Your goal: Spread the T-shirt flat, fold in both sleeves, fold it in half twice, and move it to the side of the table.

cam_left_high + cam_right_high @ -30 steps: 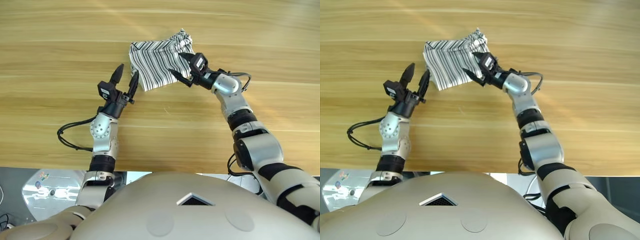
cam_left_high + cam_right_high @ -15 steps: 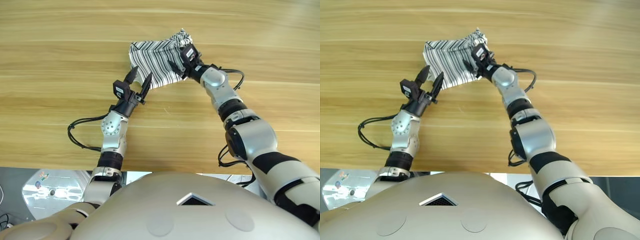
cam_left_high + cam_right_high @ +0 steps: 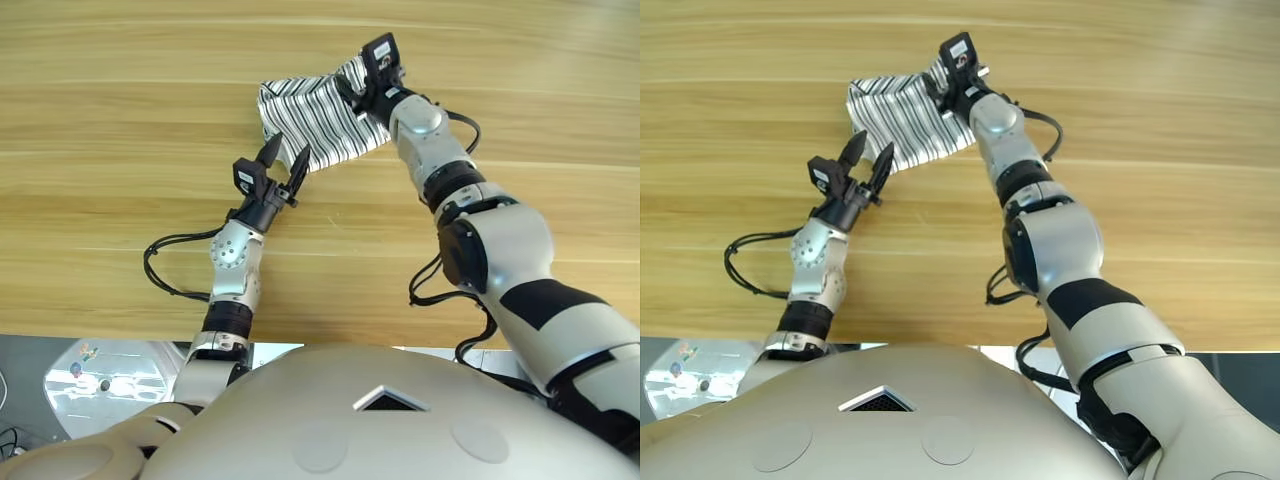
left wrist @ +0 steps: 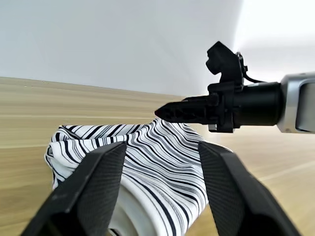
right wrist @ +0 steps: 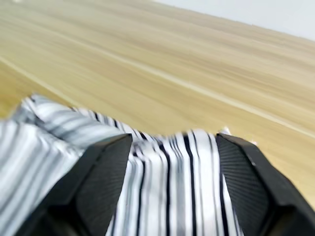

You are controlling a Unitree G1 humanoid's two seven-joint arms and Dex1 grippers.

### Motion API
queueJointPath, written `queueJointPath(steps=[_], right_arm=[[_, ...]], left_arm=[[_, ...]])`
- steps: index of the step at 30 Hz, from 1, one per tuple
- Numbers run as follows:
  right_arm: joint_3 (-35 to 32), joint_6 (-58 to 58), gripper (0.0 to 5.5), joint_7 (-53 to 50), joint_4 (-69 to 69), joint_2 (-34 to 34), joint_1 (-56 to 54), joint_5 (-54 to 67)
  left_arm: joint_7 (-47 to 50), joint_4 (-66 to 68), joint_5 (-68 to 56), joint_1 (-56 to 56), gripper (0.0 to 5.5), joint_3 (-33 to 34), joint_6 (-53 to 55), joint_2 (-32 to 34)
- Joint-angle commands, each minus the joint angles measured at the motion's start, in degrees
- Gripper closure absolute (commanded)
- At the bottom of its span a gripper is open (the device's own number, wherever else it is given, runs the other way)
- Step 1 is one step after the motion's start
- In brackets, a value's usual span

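Striped T-shirt (image 3: 310, 120), folded at the table's (image 3: 110, 210) twelve o'clock, probably needs the half-open left gripper (image 3: 287, 150) at its seven o'clock corner and the half-open right gripper (image 5: 174, 167) at two o'clock to pinch together, then slide it sideways flat.

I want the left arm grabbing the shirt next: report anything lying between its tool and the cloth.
Nothing visible is in the way. The open left tool is right at the near edge of the striped shirt, over bare table. The right tool is at the shirt's far corner, off that path.
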Motion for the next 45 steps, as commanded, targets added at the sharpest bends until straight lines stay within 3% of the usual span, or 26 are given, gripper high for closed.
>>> queueJointPath(steps=[1, 8, 13, 19, 24, 26, 28, 34, 37, 40, 45], right_arm=[[-0.4, 6.5, 2.36, -7.6, 1.4, -1.3, -1.5, -2.0], [2.3, 8.1, 2.36, -18.4, 2.1, -2.1, 5.1, -8.1], [5.3, -0.4, 2.36, -17.1, 0.0, -1.2, 8.9, -10.8], [5.3, 2.2, 2.36, -19.8, 0.9, -1.1, 10.7, -11.0], [9.8, -3.1, 2.36, -17.6, -2.9, -1.9, 24.0, -14.0], [10.6, -4.7, 2.36, -15.5, -11.3, -2.9, 32.5, -12.7], [11.9, -2.0, 2.36, -11.8, -29.2, -4.4, 44.7, -11.0], [14.3, 14.3, 2.36, -4.7, -76.5, -9.0, 71.0, -9.0], [15.7, 19.9, 2.36, -1.8, -92.0, -11.9, 80.2, -9.1], [15.3, 23.5, 2.36, -0.7, -100.7, -13.7, 82.0, -9.7], [13.9, 16.1, 2.36, 2.4, -104.7, -14.9, 72.0, -4.7]], left_arm=[[1.0, 0.8, 0.1, -0.6, 2.78, 0.5, 1.1, -0.8], [5.9, -2.2, -0.6, -0.7, 2.78, 2.9, 3.7, -2.2], [6.5, -4.4, -0.9, 1.9, 2.78, 3.6, 4.1, -2.8], [6.3, -10.2, -1.0, 2.9, 2.78, 2.5, 5.7, -3.5], [6.5, -13.6, 0.2, 6.1, 2.78, 0.4, 6.2, -3.5], [7.0, -15.2, 0.5, 6.9, 2.78, 0.5, 6.5, -2.9], [7.2, -16.5, 0.3, 7.4, 2.78, 1.0, 7.1, -2.1], [7.3, -19.3, 0.9, 8.8, 2.78, 1.2, 8.2, -0.1], [7.3, -20.7, 0.9, 9.4, 2.78, 1.3, 8.9, 0.8], [7.7, -21.6, 0.6, 10.1, 2.78, 2.0, 9.5, 1.5], [6.4, -20.6, 0.9, 9.8, 2.78, 0.5, 11.4, 2.4]])
